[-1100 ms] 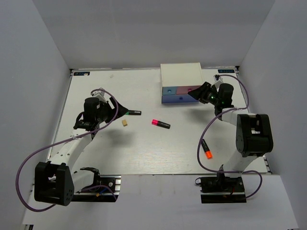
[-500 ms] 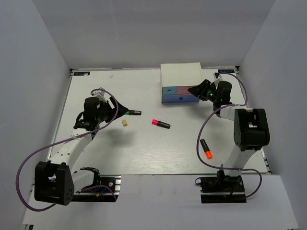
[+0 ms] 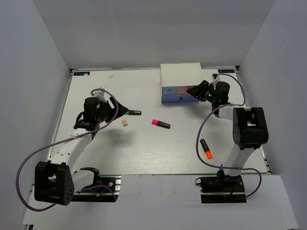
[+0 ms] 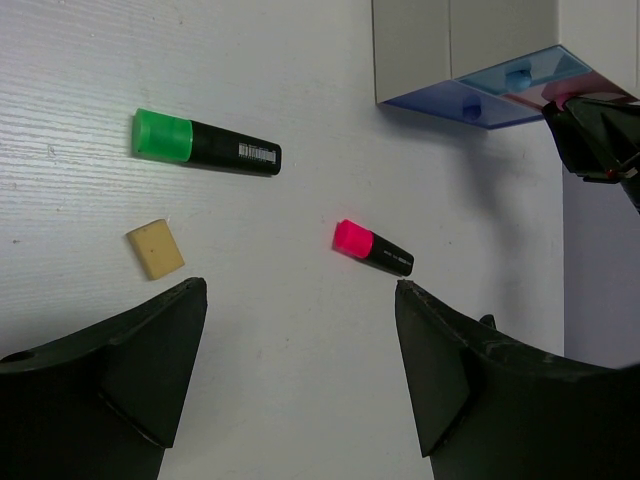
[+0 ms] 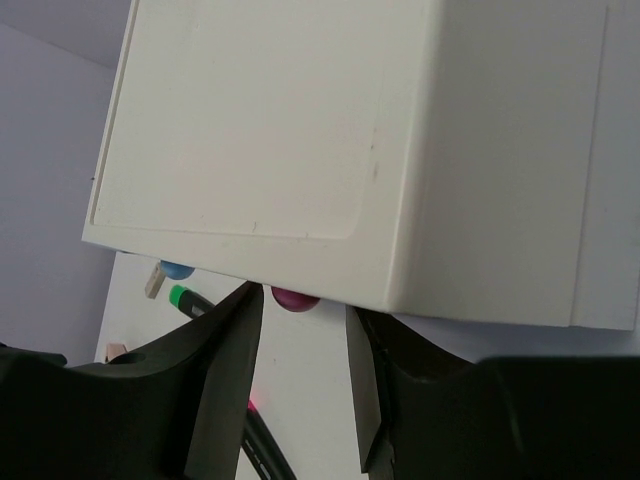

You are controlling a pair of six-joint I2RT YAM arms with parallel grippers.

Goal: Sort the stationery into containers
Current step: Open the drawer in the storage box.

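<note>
A: Start at the right tool [image 3: 197, 91]. How does it stand?

B: Its matte black fingers [image 5: 225, 380] are parted by a narrow gap and grip nothing. The round pink knob [image 5: 293, 297] sits just past the tips, in line with the gap. Whether a tip touches it, I cannot tell.

A: And around it?

B: The white box [image 5: 300, 130], smooth and square-edged, stands at the far edge of the tabletop [image 3: 144, 153], toward the right corner. From the wrist, its drawer fronts are hidden under the box's edge. Only that knob and a blue knob [image 5: 176, 269] peep out. From above, the tool covers the right end of the pink front [image 3: 183, 89]. The small blue front [image 3: 168, 90] and the wide blue-purple front [image 3: 178, 98] show.

A: The left tool?

B: The left tool [image 4: 300, 288] is spread wide and empty, over white wood-grained boards left of the middle. Just beyond its tips lies the green marker [image 4: 205, 143], its long axis along the far edge and its cap toward the left edge. The tan block [image 4: 155, 248], a small rounded slab, lies just nearer. The pink marker [image 4: 372, 248] is near the middle, its black body slanting toward the near right corner.

A: The third one?

B: The orange marker [image 3: 206, 149] lies by the right arm, running roughly far to near, its orange end toward the near edge. It shows whole only from above.
</note>
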